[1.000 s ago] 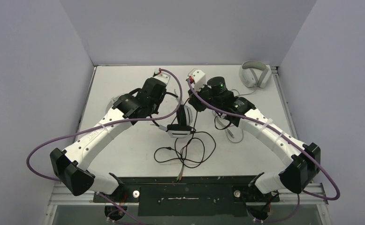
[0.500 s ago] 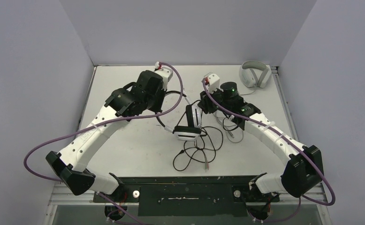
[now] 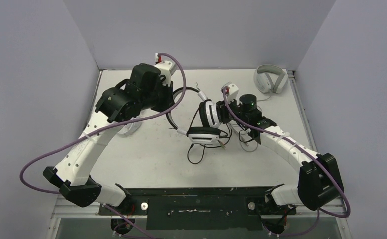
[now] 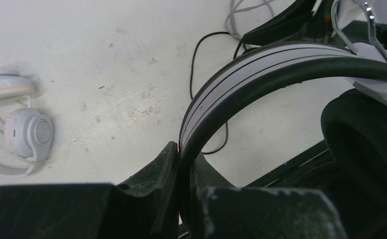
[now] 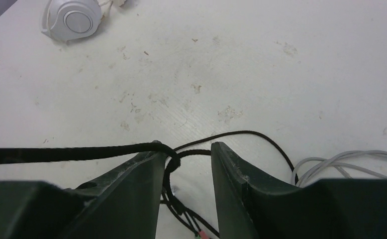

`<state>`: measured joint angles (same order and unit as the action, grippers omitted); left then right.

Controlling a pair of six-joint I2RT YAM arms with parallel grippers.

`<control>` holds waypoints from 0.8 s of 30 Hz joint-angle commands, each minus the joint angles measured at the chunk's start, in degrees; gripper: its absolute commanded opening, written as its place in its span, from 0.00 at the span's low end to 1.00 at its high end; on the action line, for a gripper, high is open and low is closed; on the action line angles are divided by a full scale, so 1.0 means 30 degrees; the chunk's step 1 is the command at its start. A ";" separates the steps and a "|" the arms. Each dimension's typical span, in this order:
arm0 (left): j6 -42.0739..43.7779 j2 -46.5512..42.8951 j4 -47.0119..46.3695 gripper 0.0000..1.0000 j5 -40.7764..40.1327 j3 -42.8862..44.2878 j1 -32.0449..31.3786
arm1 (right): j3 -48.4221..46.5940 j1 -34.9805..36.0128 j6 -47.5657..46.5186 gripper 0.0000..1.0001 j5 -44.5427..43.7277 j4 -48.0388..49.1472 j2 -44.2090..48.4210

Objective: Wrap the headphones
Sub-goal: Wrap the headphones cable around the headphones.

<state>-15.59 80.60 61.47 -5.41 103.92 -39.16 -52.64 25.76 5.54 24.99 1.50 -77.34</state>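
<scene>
As left gripper [image 4: 181,162] pinches headset [image 4: 241,69], right gripper [image 5: 186,167] gapes

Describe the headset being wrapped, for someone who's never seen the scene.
Middle of the table: the headset held by its headband in the left gripper. It alone is black-and-white with a black cable; the grey set and small white set are pale.

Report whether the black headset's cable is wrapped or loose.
Loose. The black cable trails in open loops over the table by the headset, not visibly wound around it.
</scene>
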 commanded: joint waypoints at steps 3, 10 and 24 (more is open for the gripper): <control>-0.2332 0.0050 -0.1675 0.00 0.5018 0.2741 0.0990 | 0.2646 -0.0360 0.2106 0.43 0.2138 0.7313 0.1252; -0.4360 0.0832 -0.2398 0.00 0.8284 0.5415 0.2449 | 0.3959 -0.0355 0.2616 0.65 0.3814 1.0392 0.1189; -0.6536 0.1381 -0.3269 0.00 0.6140 0.8038 0.4652 | 0.7118 -0.0519 0.3759 0.90 0.3508 1.2717 0.3846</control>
<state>-30.79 85.23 58.81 14.46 124.46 -26.37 -32.84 24.71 16.08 36.73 34.30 -70.02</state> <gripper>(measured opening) 0.063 0.904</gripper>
